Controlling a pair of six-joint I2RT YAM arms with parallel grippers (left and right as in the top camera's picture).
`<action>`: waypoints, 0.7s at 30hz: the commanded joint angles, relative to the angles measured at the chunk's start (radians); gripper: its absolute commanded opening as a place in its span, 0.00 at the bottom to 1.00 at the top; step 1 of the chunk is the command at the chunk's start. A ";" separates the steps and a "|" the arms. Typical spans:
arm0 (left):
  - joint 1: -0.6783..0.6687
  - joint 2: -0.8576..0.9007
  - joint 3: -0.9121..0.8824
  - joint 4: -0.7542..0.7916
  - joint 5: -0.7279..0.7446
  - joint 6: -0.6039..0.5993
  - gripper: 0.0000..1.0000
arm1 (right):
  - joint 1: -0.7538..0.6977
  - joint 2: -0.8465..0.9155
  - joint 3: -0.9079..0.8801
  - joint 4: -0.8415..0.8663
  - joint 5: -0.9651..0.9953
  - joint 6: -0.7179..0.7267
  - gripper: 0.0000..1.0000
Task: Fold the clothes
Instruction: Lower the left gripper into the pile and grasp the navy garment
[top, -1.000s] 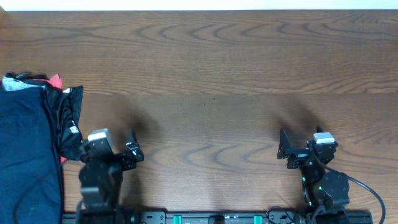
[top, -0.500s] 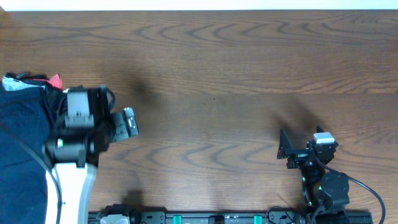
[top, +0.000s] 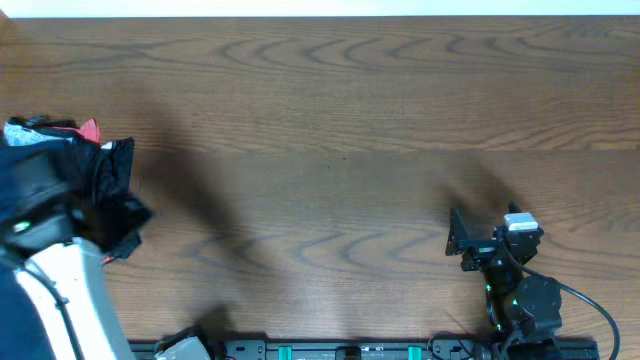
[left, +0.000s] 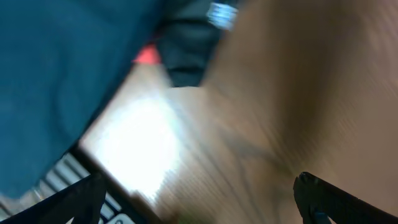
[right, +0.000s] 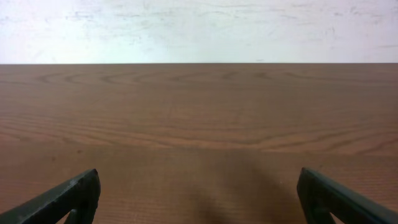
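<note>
At left edge of table (top: 340, 100), clothes (top: 110, 160) heaped, dark blue and black with red scrap, left gripper (left: 199, 186) at heap's edge, blurred, jaws wide, right gripper (right: 198, 179) well apart, front right, jaws wide

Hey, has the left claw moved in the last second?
Yes. Overhead, the left claw swung left, now reaching the clothes pile, which stayed put.

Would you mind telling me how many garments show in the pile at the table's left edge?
3 by colour: a blue garment outermost, a black garment on its inner side, a red piece peeking out between them. The left arm may hide others.
</note>
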 joint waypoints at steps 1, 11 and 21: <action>0.156 0.059 0.021 -0.005 0.067 -0.056 0.98 | 0.009 -0.006 -0.003 -0.001 -0.003 -0.016 0.99; 0.274 0.369 0.018 0.065 0.059 0.010 0.87 | 0.009 -0.006 -0.003 -0.001 -0.003 -0.016 0.99; 0.274 0.478 0.018 0.202 0.059 0.118 0.85 | 0.009 -0.006 -0.003 -0.001 -0.003 -0.016 0.99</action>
